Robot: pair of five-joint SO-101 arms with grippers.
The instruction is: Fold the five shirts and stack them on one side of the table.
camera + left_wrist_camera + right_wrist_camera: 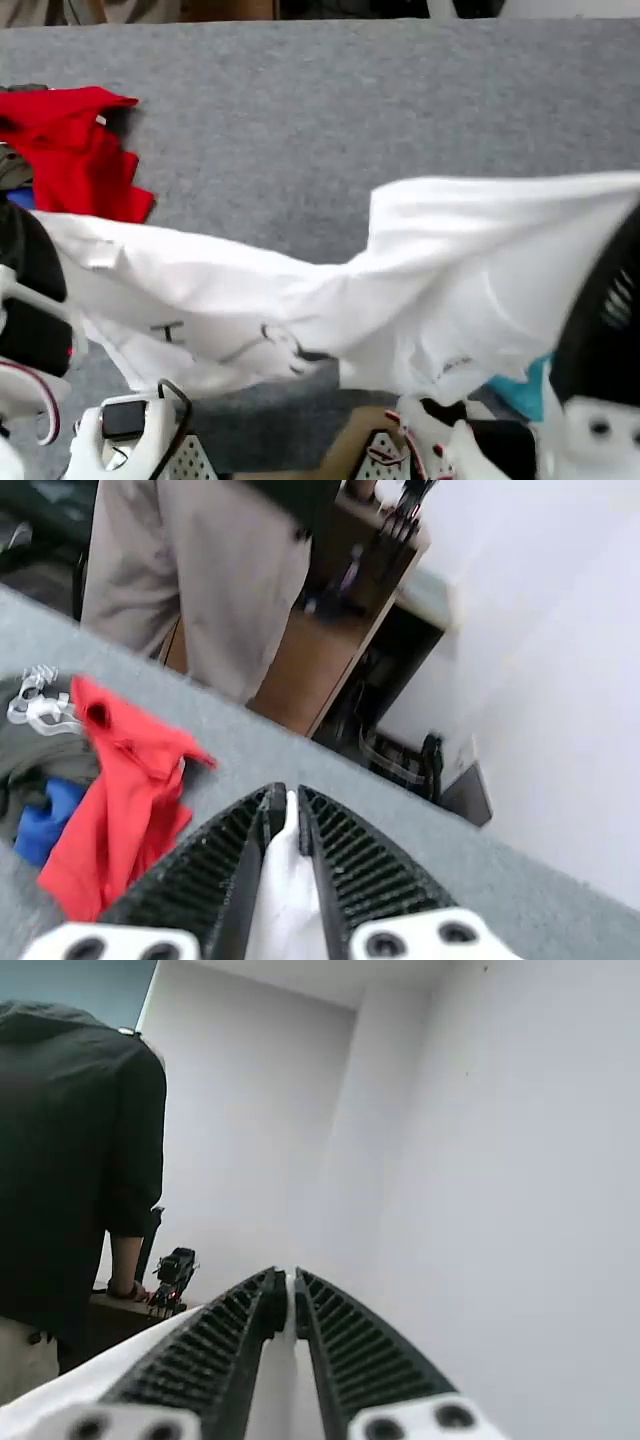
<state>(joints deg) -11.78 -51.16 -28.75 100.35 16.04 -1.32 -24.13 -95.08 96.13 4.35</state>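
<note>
A white shirt [400, 280] hangs stretched above the grey table [350, 110], held up at both ends. My left gripper [290, 820] is shut on one end, with white cloth [280, 890] pinched between its ribbed black fingers. My right gripper [290, 1305] is shut on the other end, white fabric [270, 1380] running down between its fingers. A crumpled red shirt [80, 150] lies at the table's far left, also visible as the red shirt [120, 800] beyond the left gripper. Blue cloth [40, 825] and grey cloth [30, 755] lie beside it.
A teal cloth [525, 385] peeks out under the white shirt at the front right. The left arm's black body [30, 290] stands at the left edge, the right arm's [610, 310] at the right edge. Bare grey table stretches across the back and middle.
</note>
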